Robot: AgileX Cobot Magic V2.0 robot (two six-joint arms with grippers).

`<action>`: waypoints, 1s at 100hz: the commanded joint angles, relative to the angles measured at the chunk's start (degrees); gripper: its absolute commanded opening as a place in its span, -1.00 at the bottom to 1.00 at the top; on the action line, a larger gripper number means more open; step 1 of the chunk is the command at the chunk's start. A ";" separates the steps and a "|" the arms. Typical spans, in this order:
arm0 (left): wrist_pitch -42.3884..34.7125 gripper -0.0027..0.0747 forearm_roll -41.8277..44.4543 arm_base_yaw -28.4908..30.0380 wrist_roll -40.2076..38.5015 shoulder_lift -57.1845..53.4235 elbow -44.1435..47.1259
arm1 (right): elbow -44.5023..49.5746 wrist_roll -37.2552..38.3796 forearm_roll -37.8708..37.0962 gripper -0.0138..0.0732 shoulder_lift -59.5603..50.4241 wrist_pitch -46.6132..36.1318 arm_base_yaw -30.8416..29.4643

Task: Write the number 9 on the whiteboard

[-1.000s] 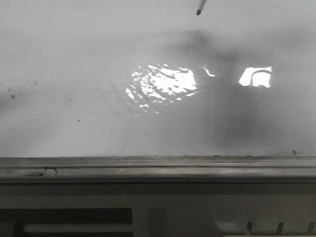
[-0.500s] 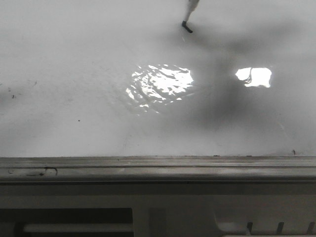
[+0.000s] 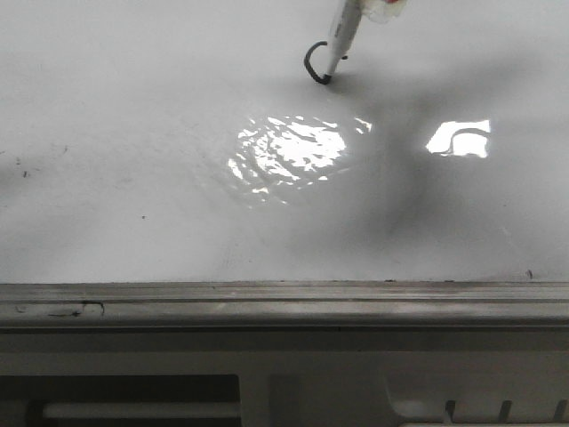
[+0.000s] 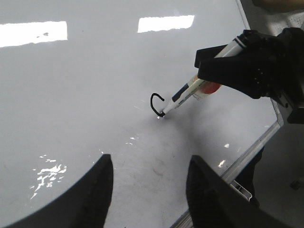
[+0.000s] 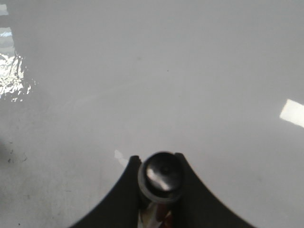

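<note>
Right gripper [image 4: 223,64] clamped on marker [image 4: 190,92], tip touching whiteboard [image 4: 85,95] at the number 9 [image 4: 156,102], just a thin dark open hook; left gripper [image 4: 147,185] open.

Glossy whiteboard [image 3: 133,98], smooth and white, throwing back rippled glare, with faint smudges and specks. Dull grey metal rail [image 3: 267,307], scuffed. Marker [image 4: 190,92]: shiny white plastic barrel, glossy dark cap end. Right gripper [image 4: 247,64] looks matt black plastic.
</note>
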 commanded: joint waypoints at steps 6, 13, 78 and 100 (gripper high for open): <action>0.29 -0.12 -3.18 0.26 -0.66 -0.15 -1.53 | -2.79 -2.12 0.12 -0.85 -1.18 -0.25 -3.09; 0.29 -0.12 -3.18 0.26 -0.66 -0.15 -1.53 | -4.26 -2.18 0.12 -0.85 -1.06 -0.15 -3.84; 0.29 -0.12 -3.18 0.26 -0.66 -0.15 -1.43 | 3.30 -2.26 5.02 -0.85 -0.58 14.80 3.13; 0.40 -0.12 -3.07 0.26 -0.66 -0.15 -1.43 | 1.53 -2.26 5.02 -0.85 -2.35 9.05 3.38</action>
